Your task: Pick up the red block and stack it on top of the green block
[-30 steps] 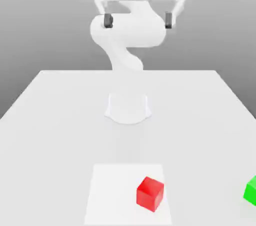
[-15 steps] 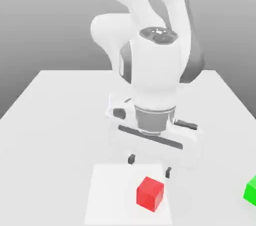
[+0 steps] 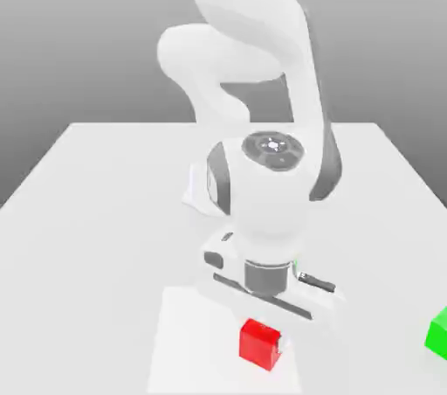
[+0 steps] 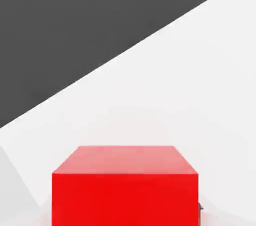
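Arm [image 3: 266, 183] reaching down; hand [image 3: 275, 297] tilted | above red block [image 3: 260, 344]

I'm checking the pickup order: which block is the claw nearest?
The red block, on the white square; the green block sits off it.

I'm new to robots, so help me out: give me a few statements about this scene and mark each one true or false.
1. The red block is on top of the green block. False: the two stand apart.
2. The robot's hand is down at the red block. True.
3. The green block is at the exterior view's left edge. False: it is at the right edge.
4. The red block is over the white square. True.
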Tool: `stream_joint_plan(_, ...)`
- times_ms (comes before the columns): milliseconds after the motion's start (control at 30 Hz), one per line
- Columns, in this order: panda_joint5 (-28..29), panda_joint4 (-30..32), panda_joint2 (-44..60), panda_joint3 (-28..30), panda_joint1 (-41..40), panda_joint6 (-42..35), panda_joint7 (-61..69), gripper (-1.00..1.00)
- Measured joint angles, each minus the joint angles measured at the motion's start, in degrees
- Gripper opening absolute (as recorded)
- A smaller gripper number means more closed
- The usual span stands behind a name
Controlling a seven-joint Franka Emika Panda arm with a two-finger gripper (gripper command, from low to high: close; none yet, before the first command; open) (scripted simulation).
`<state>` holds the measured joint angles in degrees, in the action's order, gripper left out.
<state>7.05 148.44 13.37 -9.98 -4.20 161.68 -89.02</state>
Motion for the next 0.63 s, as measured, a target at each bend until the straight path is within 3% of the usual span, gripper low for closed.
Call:
stream_joint_plan(100,-2.7,0.1,-5.0,-1.9,0.0,-4.9,2.8,-1.00)
stream_joint_plan(167,-1.6,-3.1,-4.1,-5.1,2.6,-7.6,5.4,-1.00)
stream_joint_plan(400,3.8,-14.1,1.1,-14.6,12.8,-14.6,13.1,-1.00)
stream_joint_plan(500,9.4,-17.6,8.1,-13.3,17.8,-11.9,12.0,-1.00)
stream_joint_plan(533,10.6,-18.0,9.8,-12.3,18.9,-10.7,11.4,1.00)
stream_joint_plan(633,10.6,-18.0,9.8,-12.3,18.9,-10.7,11.4,1.00)
